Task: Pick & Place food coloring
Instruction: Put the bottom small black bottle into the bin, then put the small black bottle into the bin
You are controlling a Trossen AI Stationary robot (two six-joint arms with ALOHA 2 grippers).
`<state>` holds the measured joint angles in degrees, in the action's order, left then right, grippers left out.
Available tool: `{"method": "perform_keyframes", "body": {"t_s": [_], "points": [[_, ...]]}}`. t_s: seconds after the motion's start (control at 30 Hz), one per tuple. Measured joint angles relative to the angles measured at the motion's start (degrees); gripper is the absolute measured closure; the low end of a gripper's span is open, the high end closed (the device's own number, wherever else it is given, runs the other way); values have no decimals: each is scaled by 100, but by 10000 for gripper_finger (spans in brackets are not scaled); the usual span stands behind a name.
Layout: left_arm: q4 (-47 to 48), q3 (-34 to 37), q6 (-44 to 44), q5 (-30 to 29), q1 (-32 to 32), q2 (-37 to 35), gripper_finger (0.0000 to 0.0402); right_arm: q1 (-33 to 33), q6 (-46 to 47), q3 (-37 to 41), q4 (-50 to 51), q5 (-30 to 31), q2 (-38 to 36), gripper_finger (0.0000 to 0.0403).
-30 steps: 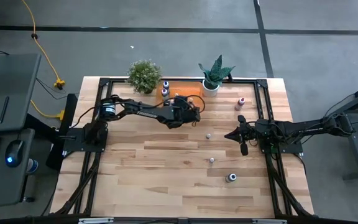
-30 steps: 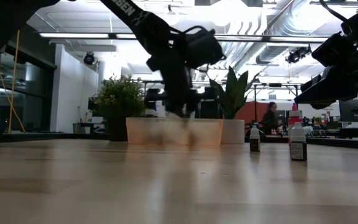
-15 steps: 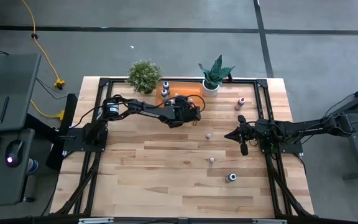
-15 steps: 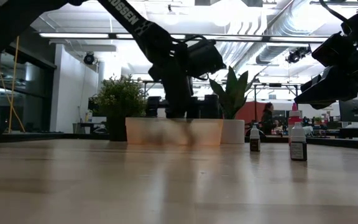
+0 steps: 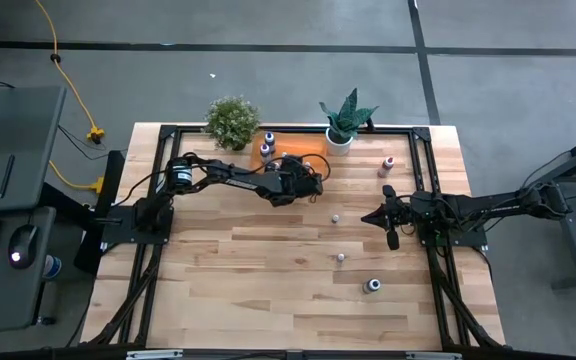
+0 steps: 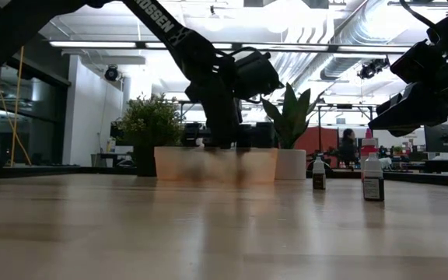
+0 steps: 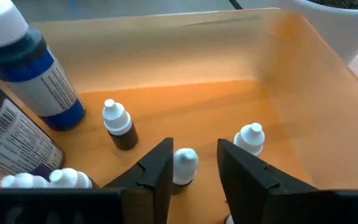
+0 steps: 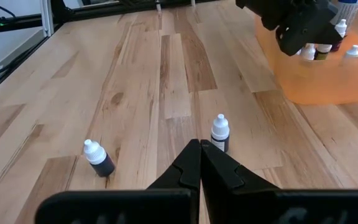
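**Left gripper over orange tray, bottle between parted fingers**

Left gripper [image 7: 193, 171] parted, straddling tiny white-capped dark food-coloring bottle [image 7: 184, 165] standing inside translucent orange plastic tray [image 5: 290, 143]. Beyond it, larger blue-labelled bottle [image 7: 35, 68]. Right gripper [image 8: 200, 163] closed, empty, well apart from tray.

- Overhead shot is evenly lit, pretty flat, only soft shadows under the arms on the worktop [image 5: 268, 290].
- Low view is badly backlit: ceiling lights [image 6: 302, 15] blow out to white glare, and the arms go near-black.
- Orange tray [image 6: 216, 165] there is smeary and out of focus.
- Left wrist cam: near fingers [image 7: 160, 171] are soft, big bottle [image 7: 33, 68] at the edge looks stretched.
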<state>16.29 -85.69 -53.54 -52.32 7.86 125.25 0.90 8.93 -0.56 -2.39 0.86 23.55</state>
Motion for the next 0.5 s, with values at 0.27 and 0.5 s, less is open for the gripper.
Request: {"method": "perform_keyframes", "body": {"t_s": [0.27, 0.5], "points": [[7, -71, 433, -201, 0, -165, 260, 0, 0, 0, 1, 1, 0, 402], [-30, -74, 860, -290, 0, -609, 258, -1, 0, -1, 1, 0, 1, 402]]}}
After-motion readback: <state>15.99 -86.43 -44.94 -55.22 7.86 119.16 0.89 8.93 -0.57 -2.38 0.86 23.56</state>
